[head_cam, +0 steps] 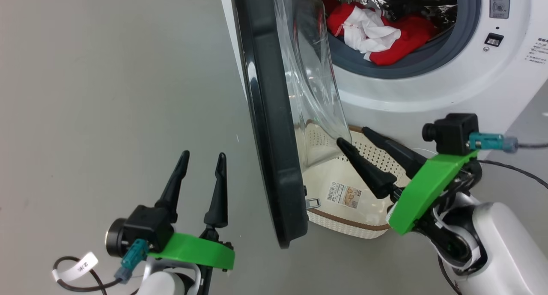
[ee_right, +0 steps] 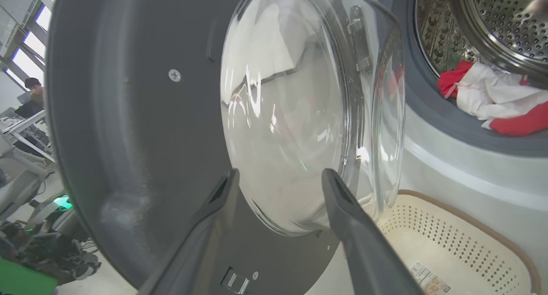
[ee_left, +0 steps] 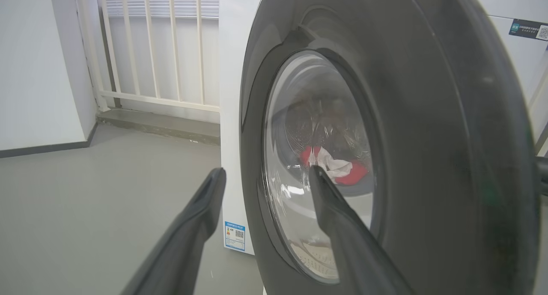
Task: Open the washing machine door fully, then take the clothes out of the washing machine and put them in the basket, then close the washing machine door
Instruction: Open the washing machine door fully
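Observation:
The washing machine door (head_cam: 274, 128) stands about halfway open, edge-on to the head camera, its glass bowl (head_cam: 312, 93) bulging toward the washing machine (head_cam: 428, 89). Red and white clothes (head_cam: 376, 29) lie in the drum mouth. The cream basket (head_cam: 342, 192) sits on the floor under the opening, behind the door. My right gripper (head_cam: 354, 136) is open over the basket, its fingertips close to the glass bowl (ee_right: 282, 128) on the door's inner side (ee_right: 128, 136). My left gripper (head_cam: 203, 156) is open and empty, left of the door's outer face (ee_left: 428, 158).
Grey floor (head_cam: 107, 93) spreads to the left of the door. A white railing (ee_left: 150, 51) and wall stand beyond the machine's side. A person (ee_right: 32, 89) sits at a desk far behind the door, with equipment on the floor there.

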You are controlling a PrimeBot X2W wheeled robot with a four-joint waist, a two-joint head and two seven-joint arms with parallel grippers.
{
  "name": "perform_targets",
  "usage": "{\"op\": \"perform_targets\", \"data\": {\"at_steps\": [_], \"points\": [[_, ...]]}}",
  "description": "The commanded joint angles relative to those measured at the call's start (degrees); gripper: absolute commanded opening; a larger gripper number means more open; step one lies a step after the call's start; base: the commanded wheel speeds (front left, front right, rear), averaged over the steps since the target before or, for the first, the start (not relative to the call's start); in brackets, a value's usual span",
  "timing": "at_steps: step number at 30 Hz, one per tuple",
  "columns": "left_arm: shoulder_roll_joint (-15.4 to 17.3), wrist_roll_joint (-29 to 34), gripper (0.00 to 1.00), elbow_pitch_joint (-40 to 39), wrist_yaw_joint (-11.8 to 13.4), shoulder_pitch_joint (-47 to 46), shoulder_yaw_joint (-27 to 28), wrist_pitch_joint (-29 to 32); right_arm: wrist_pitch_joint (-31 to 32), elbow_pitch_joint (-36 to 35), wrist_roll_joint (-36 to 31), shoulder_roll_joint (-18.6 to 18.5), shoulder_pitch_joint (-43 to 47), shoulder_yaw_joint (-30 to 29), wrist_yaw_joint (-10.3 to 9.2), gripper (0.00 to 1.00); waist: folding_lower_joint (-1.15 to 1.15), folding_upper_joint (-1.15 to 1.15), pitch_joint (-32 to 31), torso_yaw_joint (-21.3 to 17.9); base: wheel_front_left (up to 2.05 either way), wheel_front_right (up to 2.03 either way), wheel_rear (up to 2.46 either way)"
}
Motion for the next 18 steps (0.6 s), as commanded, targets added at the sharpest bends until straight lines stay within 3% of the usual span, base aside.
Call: {"op": "perform_targets", "data": {"at_steps": [1, 8, 18], "points": [[1.08, 0.22, 1.0, -1.81, -0.2, -0.06, 2.17, -0.45, -2.39, -2.09, -2.29, 0.24, 0.82, 0.86, 0.42, 1.0, 0.0, 0.0, 0.03, -0.02, 0.0, 0.0, 0.0], [1.08, 0.69, 1.0, -3.53, -0.29, 0.79, 2.51, -0.45, -13.8, -3.0, -13.25, 0.36, 5.11, 1.1, 0.42, 1.0, 0.0, 0.0, 0.16, -0.41, 0.0, 0.0, 0.0], [1.08, 1.8, 1.0, -5.05, -0.21, 1.92, 2.93, -0.45, -29.38, -1.57, -29.37, 4.34, 8.78, -6.33, 0.42, 1.0, 0.0, 0.0, 0.05, -1.24, 0.0, 0.0, 0.0]]}}
